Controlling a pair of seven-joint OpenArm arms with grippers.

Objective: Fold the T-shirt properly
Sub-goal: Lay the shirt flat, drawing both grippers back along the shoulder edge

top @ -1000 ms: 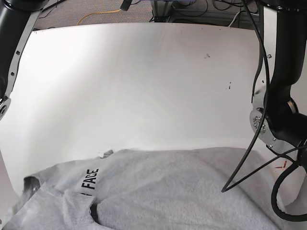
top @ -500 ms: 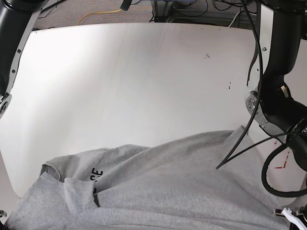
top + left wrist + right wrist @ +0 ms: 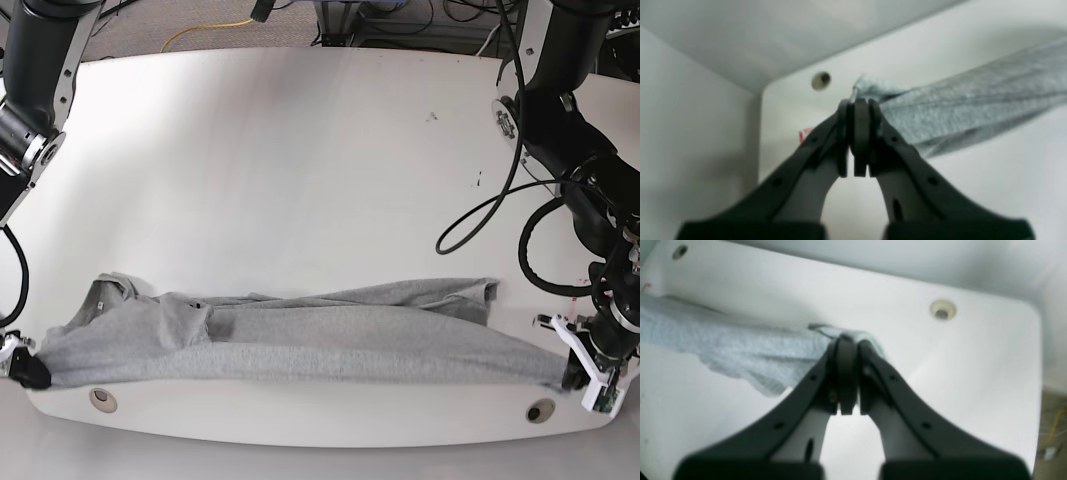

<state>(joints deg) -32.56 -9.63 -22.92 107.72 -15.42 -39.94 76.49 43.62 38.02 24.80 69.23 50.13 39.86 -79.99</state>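
Soft heathered knit T-shirt (image 3: 330, 335) on a seemingly smooth white table (image 3: 300, 180).

One T-shirt (image 3: 300, 335) is showing, grey, stretched along the near edge of one white table (image 3: 300, 150). Two grippers are showing: the left gripper (image 3: 575, 375) and the right gripper (image 3: 30, 370), each pinching one end of the shirt, jaws pressed together on cloth in both wrist views. Two arms are showing in the base view. Two round holes are sitting in the table's near edge, one hole (image 3: 101, 400) by the right gripper and another (image 3: 540, 411) by the left. One yellow cable (image 3: 200, 30) is lying on the floor beyond the table. One small red mark (image 3: 803, 133) is showing on the table in the left wrist view.
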